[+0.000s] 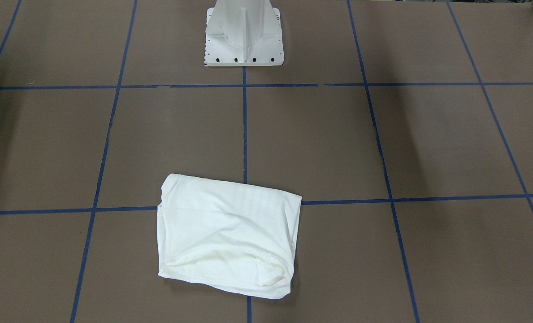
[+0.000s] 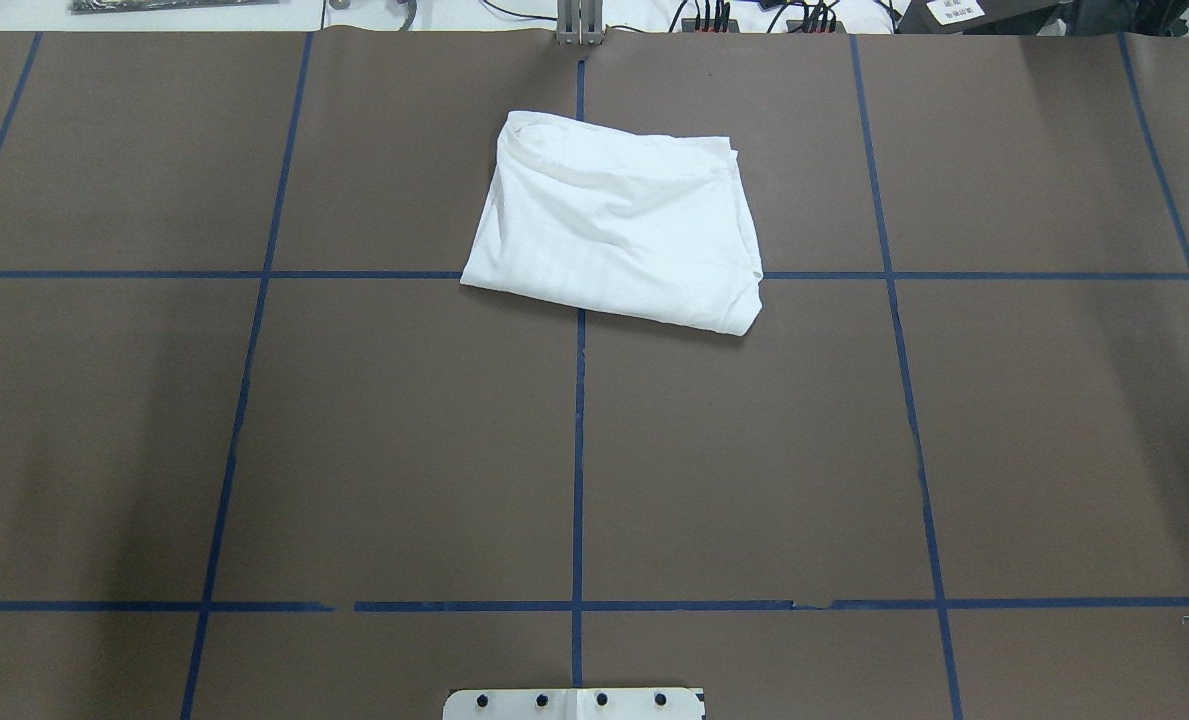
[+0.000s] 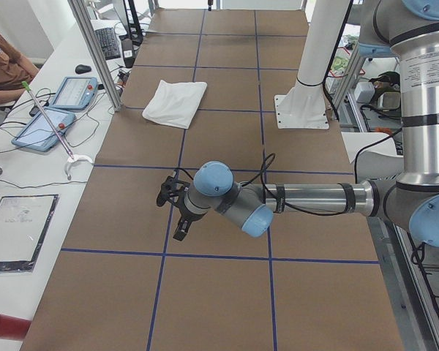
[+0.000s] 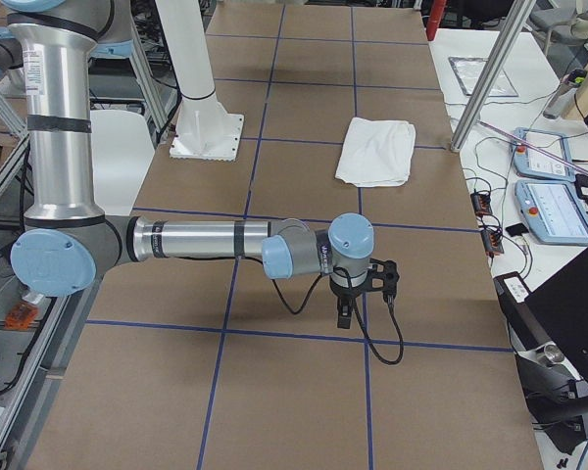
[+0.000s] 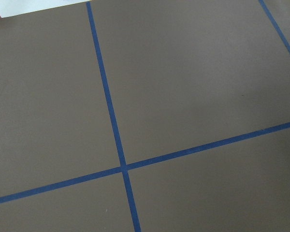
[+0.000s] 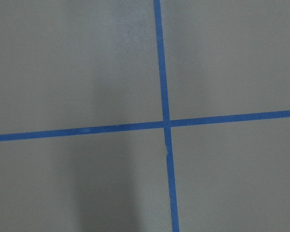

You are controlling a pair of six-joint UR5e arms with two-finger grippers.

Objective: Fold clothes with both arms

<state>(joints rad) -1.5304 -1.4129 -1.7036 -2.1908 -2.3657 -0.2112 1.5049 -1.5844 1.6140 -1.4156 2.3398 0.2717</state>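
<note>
The white shirt (image 1: 228,233) lies folded into a compact rectangle on the brown table, on the side away from the robot's base. It also shows in the overhead view (image 2: 619,220) and in both side views (image 3: 175,102) (image 4: 377,150). No printed text or collar shows. My left gripper (image 3: 179,227) appears only in the left side view, pointing down over the table far from the shirt. My right gripper (image 4: 345,318) appears only in the right side view, likewise low and far from the shirt. Both are open. Both wrist views show table and tape, the left one also a bit of white desk and something red.
The white pedestal base (image 1: 244,36) stands at the robot's side of the table. Blue tape lines (image 2: 579,450) mark a grid. An operators' desk with tablets (image 3: 44,128) and cables runs along the far edge, behind aluminium posts (image 3: 95,51). A person (image 3: 0,66) sits there.
</note>
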